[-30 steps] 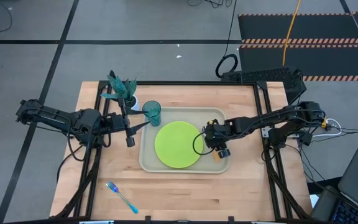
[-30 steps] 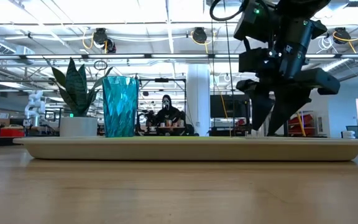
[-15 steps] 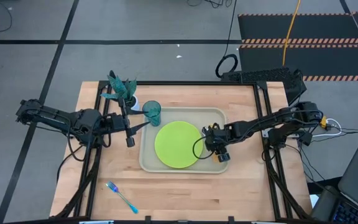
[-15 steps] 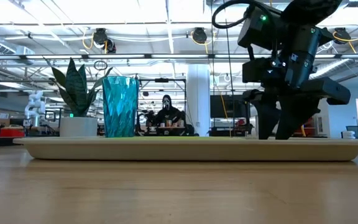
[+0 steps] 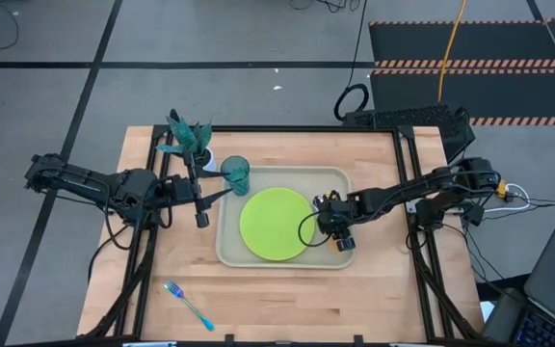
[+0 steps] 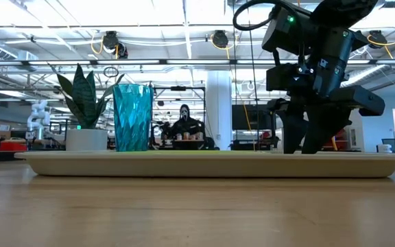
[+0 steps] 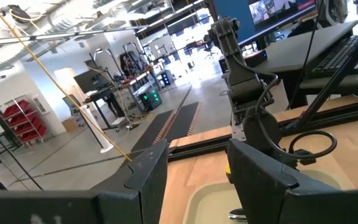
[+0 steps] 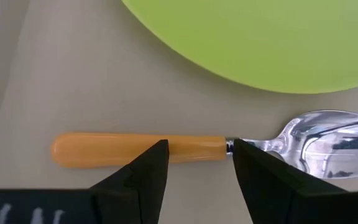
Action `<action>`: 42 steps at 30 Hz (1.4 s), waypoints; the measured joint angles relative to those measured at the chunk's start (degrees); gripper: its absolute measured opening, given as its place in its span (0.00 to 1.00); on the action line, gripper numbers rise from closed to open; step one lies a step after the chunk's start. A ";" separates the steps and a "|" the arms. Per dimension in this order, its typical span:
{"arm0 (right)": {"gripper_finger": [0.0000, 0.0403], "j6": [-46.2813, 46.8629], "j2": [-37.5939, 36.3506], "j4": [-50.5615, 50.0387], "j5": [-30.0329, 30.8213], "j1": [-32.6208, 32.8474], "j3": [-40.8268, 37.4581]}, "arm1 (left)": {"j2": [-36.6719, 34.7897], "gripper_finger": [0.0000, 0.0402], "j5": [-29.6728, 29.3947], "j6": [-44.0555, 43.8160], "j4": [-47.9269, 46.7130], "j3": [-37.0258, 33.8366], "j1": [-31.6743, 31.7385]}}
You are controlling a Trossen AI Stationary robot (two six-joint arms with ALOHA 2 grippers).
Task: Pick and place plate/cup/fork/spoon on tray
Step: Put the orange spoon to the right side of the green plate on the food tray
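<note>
The right gripper (image 5: 341, 234) is low over the right part of the beige tray (image 5: 335, 175), its two dark fingers (image 8: 143, 180) spread apart along the length of the spoon (image 8: 216, 147), which lies flat on the tray floor; one finger is over the orange handle and the other at the neck by the silver bowl, and whether they touch it cannot be told. In the low view the gripper (image 6: 306, 137) reaches down behind the tray's rim (image 6: 204, 165), on the right. The lime-green plate (image 5: 276, 224) lies in the middle of the tray, just left of the spoon, its edge close beside the spoon in the right wrist view. The teal-blue cup (image 5: 236, 174) stands upright in the tray's far left corner. Just beyond that corner, off the tray, stands a white pot with a green plant (image 5: 189, 138). The fork (image 5: 188, 304) lies on the wooden table (image 5: 383, 299), near the front edge at the left, well apart from the tray. The left gripper (image 5: 200, 214) hangs just beside the tray's left rim, its fingers (image 7: 146, 173) parted and holding nothing.
</note>
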 joint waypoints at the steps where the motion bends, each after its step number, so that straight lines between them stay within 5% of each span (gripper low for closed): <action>1: 0.43 0.00 0.00 0.01 0.00 0.00 0.00 | 0.00 0.43 0.00 0.00 0.00 0.00 0.00; 25: 0.43 24.95 0.07 -0.86 7.78 3.34 -0.07 | -0.01 0.43 0.00 -0.31 0.02 0.00 0.00; 36: 0.43 43.88 0.13 -1.82 9.38 3.37 -0.09 | 0.01 0.43 0.00 -0.37 0.02 0.00 0.00; 42: 0.43 39.92 -0.02 -1.79 9.12 4.02 -0.09 | 0.01 0.43 0.00 -0.57 0.04 0.00 0.00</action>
